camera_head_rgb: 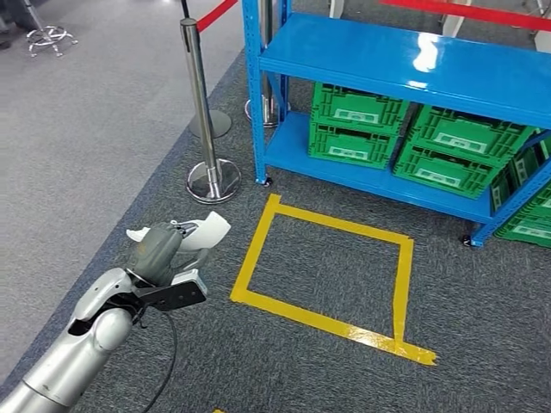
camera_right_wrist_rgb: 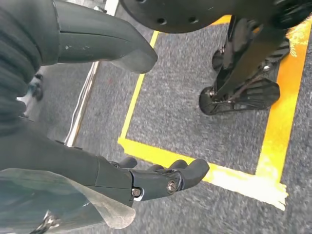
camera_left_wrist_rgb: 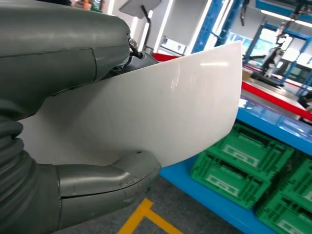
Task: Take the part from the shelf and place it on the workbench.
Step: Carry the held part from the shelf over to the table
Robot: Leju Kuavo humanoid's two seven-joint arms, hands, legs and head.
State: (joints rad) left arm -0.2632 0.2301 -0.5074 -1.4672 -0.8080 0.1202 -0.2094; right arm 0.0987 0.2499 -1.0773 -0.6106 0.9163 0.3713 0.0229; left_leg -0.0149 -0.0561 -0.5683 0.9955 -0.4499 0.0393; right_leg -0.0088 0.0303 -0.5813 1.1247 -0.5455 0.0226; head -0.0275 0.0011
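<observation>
White curved part [camera_left_wrist_rgb: 154, 112] clamped in left robot hand [camera_head_rgb: 159, 251], thumb on one face, dark fingers [camera_left_wrist_rgb: 136, 58] behind the other. Juts past the hand toward the blue shelf [camera_head_rgb: 403, 60], off the floor, short of the yellow taped square [camera_head_rgb: 325, 267]. Best kept level, grip firm, during carry to the desk. Right robot hand [camera_right_wrist_rgb: 158, 178] hangs loosely apart, empty.

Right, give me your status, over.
Left hand grips the curved white plastic part, off the blue metal shelf. Right hand hangs empty, fingers apart. Silver stanchion post ahead left.
</observation>
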